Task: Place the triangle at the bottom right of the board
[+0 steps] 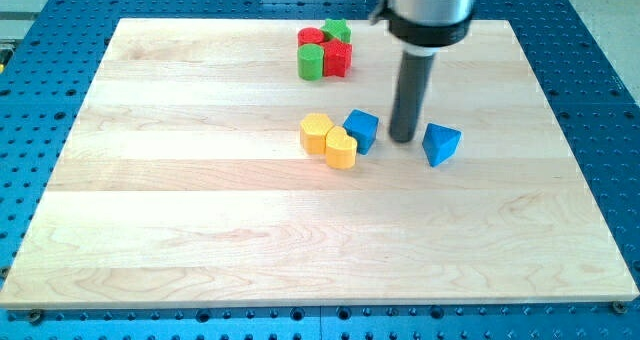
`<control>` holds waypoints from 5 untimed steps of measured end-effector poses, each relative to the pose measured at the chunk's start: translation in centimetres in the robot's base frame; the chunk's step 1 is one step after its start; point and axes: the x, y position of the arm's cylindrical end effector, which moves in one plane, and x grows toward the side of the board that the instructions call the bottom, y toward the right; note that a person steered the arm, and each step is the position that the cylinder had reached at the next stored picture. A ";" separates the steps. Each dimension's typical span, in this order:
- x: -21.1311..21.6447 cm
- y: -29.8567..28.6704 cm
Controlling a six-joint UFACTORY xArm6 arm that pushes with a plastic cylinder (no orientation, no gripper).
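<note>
Nearest lay bare wooden tabletop [330, 250], the goal corner well apart. The solid blue triangular block [441, 143], wedge-like and tilted, sat mid-board toward the view's right. Our tip [403, 138] stood just left of it, beside the blue cube [361, 131]; we carried no gripper. We judged an off-centre push could spin it aside.

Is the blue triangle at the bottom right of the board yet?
Not yet. The blue triangle sits mid-board, right of centre, just right of my tip; the board corner is bare.
</note>
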 end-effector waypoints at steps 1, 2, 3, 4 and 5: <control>5.9 3.3; 11.7 5.5; 11.9 5.0; 10.2 4.3; 10.0 6.8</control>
